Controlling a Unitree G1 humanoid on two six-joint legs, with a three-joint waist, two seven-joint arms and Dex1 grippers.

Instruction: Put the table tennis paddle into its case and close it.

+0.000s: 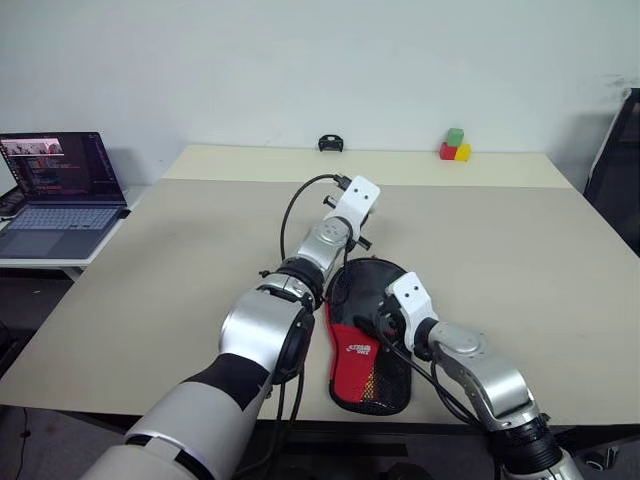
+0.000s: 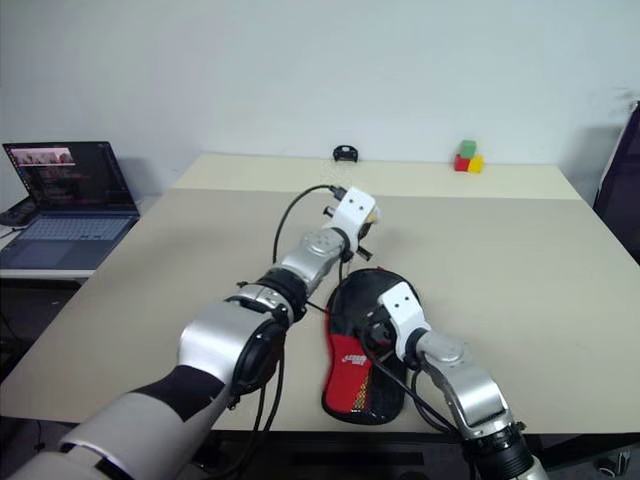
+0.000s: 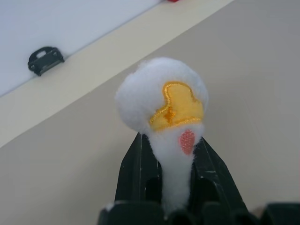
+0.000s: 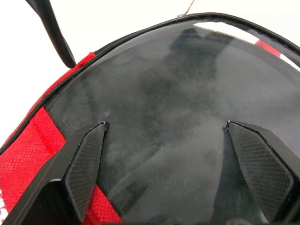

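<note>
Left gripper [image 3: 171, 187] is clamped on the white-yellow charm [image 3: 164, 103], raised above the table [image 1: 150, 260] past the case's round end; right gripper [image 4: 164, 159] hovers wide open, empty, over the case [image 1: 368, 330] at the near edge. Soft, light fabric will likely slide and buckle, so pin the panel while pulling the plush charm, which may slip.

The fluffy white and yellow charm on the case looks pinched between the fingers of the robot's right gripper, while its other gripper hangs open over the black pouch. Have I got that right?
Not quite: the sides are swapped. In the left wrist view the left gripper is shut on the charm. The right gripper hangs open over the case, as the right wrist view shows.
</note>
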